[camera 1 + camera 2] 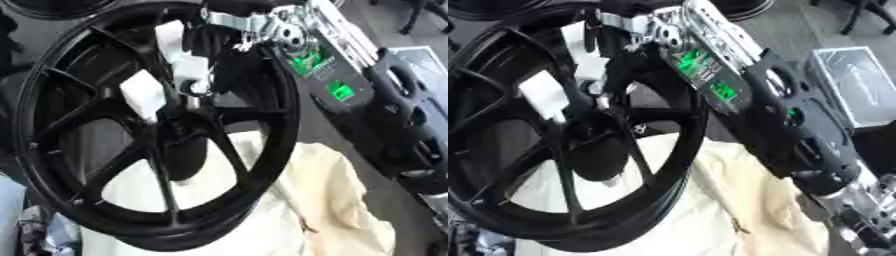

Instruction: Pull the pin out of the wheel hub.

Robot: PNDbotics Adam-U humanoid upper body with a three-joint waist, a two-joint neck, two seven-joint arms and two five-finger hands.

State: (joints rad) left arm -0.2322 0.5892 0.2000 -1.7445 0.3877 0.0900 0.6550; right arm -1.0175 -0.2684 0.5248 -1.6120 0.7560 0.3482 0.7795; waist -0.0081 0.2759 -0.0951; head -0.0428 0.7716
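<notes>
The large black spoked alloy wheel hub [131,150] fills the left of both views, its rim running off the left edge, resting on a cream cloth [341,200]. A grey case [855,85] lies at the right. The right robot hand [197,75], white-padded, reaches among the spokes near the centre; its grip cannot be told, and the pin is not discernible.

A cream cloth [332,200] lies rumpled over the work surface at lower right, a small dark mark on one fold. Beyond it, grey floor [798,30] runs to the far edge, where a flat silver-rimmed case [855,85] sits and chair legs [424,15] show at top right
</notes>
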